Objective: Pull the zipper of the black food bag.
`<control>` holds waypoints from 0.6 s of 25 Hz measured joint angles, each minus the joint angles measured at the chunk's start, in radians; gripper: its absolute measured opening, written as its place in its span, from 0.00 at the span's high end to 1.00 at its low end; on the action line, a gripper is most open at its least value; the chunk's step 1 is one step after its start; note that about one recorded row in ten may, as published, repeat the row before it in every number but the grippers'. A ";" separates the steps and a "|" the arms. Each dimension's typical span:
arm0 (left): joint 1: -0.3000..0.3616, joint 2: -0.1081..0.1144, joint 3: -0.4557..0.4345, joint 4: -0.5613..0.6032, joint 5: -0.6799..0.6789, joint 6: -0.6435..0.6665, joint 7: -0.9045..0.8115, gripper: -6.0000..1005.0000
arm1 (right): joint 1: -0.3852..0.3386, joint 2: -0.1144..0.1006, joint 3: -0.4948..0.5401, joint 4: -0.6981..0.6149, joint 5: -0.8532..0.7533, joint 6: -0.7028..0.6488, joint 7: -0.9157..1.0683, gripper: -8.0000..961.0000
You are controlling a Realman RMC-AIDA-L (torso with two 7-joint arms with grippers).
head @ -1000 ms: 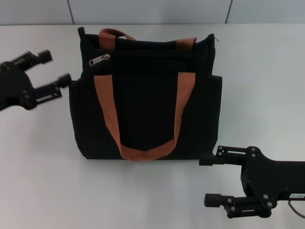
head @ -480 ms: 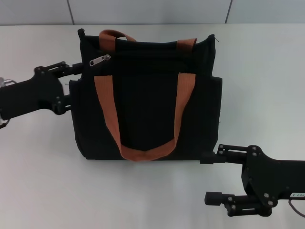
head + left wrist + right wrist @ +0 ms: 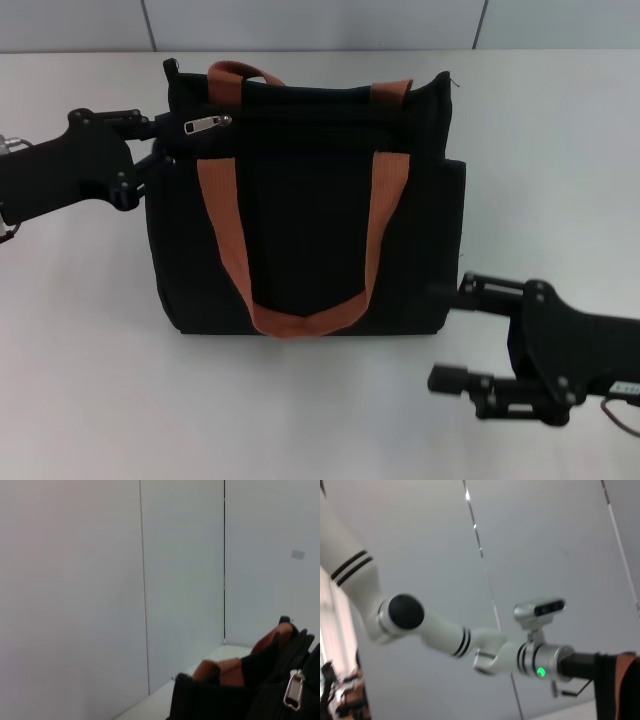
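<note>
two grippers in view. left gripper [image 3: 158,143] is partly closed at the upper left corner of the black food bag [image 3: 305,200], just beside the zipper [image 3: 207,126] pull, not on it. approach step; next it must close on the tab. orange handle [image 3: 228,235] lies below the tab. right gripper [image 3: 450,335], spread, moves near the bag's lower right corner.

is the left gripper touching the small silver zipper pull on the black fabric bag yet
Apart. In the head view the left gripper is at the black fabric bag's corner, with black fabric showing between its fingers and the small silver zipper pull.
</note>
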 joint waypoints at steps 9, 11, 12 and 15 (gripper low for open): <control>0.025 0.000 -0.002 0.004 -0.049 0.059 0.058 0.86 | 0.016 0.002 0.001 0.036 0.174 0.026 0.297 0.23; 0.026 -0.006 -0.002 0.004 -0.049 0.066 0.072 0.91 | 0.025 0.002 0.002 0.034 0.209 0.025 0.396 0.23; 0.027 -0.010 -0.004 0.005 -0.050 0.076 0.082 0.93 | 0.033 0.001 0.001 0.031 0.225 0.024 0.444 0.23; 0.028 -0.026 -0.024 0.010 -0.055 0.115 0.101 0.97 | 0.060 -0.002 0.001 0.009 0.244 0.032 0.588 0.23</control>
